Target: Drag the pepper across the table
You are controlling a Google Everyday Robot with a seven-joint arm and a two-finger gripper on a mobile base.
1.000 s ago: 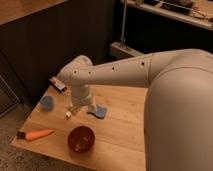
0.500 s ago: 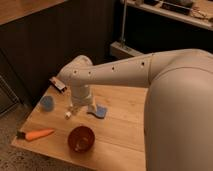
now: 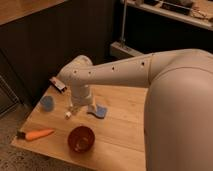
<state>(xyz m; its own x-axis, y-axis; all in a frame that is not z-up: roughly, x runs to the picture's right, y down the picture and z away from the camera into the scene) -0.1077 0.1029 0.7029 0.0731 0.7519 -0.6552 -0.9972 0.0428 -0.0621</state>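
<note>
The pepper is a slim orange vegetable with a dark stem end. It lies at the front left of the pale-wood table, stem toward the left edge. My gripper hangs from the white arm over the middle left of the table, behind and to the right of the pepper and apart from it. The round reddish-brown bowl stands to the right of the pepper, in front of the gripper.
A blue cup stands at the left. A light blue cloth lies just right of the gripper. A small packet lies at the back left edge. A dark wall and a shelf unit stand behind the table.
</note>
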